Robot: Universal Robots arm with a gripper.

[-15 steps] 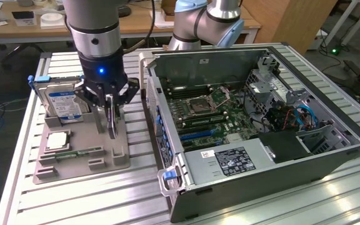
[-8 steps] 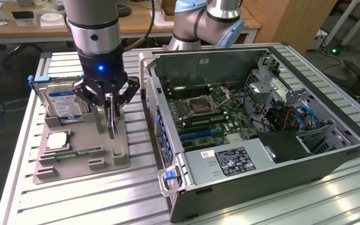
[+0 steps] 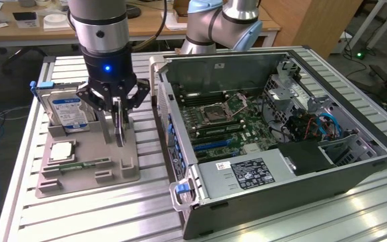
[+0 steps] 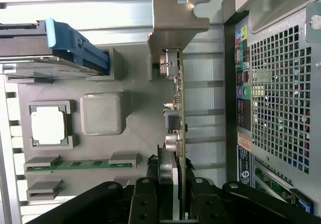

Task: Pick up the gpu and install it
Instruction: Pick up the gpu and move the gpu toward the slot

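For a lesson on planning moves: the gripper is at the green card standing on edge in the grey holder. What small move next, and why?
Probably a short straight lift. The gripper looks shut on the thin green circuit-board gpu, which stands on edge in the grey plastic holder; rising first should free it before any sideways travel to the open black computer case.

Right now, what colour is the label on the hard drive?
Blue: the hard drive's label shows best in the exterior view.

No text is legible. The sticker (image 3: pixel 247 174) on the power supply (image 3: pixel 207 187) and the blue label (image 3: pixel 69 112) on the hard drive (image 3: pixel 62 93) carry print, possibly certification marks.
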